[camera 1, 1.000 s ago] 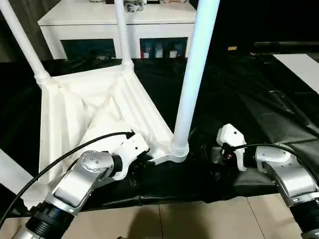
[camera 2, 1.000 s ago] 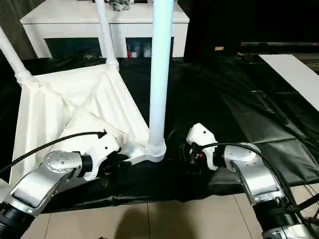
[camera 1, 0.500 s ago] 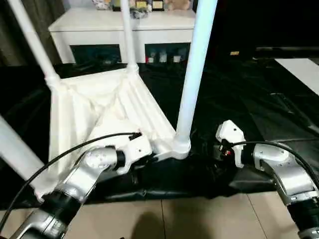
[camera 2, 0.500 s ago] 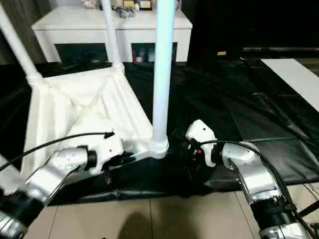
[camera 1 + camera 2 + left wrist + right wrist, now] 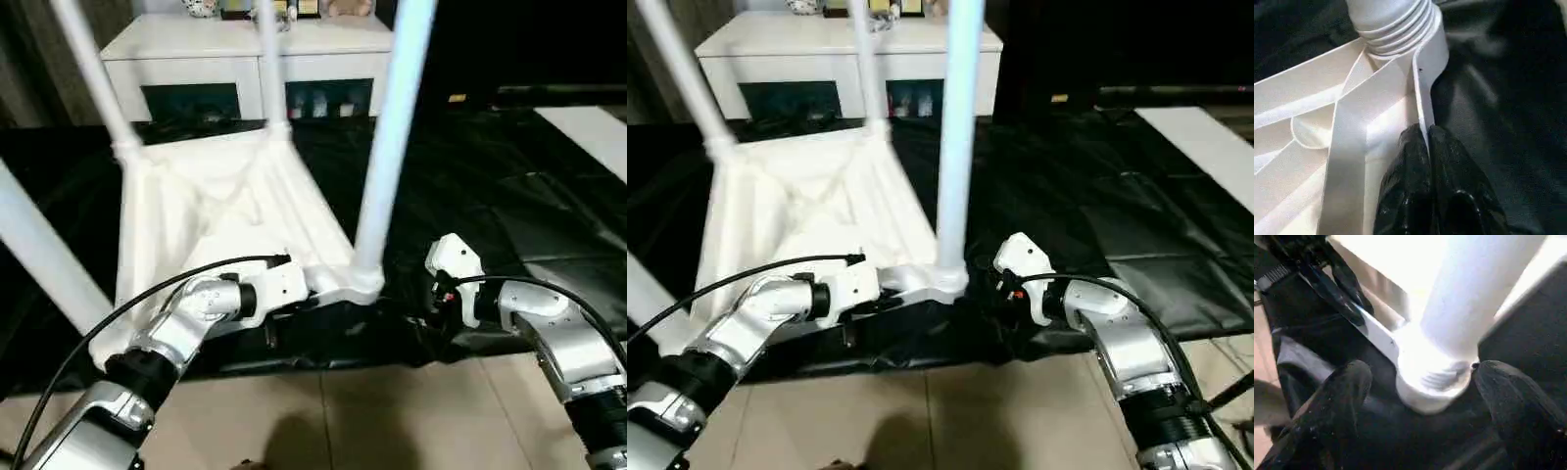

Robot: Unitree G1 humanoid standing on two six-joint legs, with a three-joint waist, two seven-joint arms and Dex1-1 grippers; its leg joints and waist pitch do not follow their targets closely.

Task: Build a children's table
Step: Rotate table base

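The white tabletop (image 5: 216, 211) lies upside down on a black sheet, ribbed underside up, with white tube legs standing in its corner sockets. The near right leg (image 5: 392, 137) rises from the socket (image 5: 1396, 29) closest to me. My left gripper (image 5: 1425, 132) is shut on the tabletop's thin rim just beside that socket. My right gripper (image 5: 1422, 369) is open, one black finger (image 5: 1347, 387) on each side of the same socket's base, close but apart from it. In the eye views the right gripper (image 5: 423, 305) sits just right of the leg's foot.
A white cabinet (image 5: 245, 39) with glass doors stands behind the table. The black sheet (image 5: 509, 196) covers the ground around it and ends at beige floor tiles (image 5: 343, 411) near me. A white panel (image 5: 598, 122) lies at the far right.
The whole picture has shifted, so the camera moved and more floor shows. My left arm is stretched out about as far as before. Both grippers stay at the near right corner as before.
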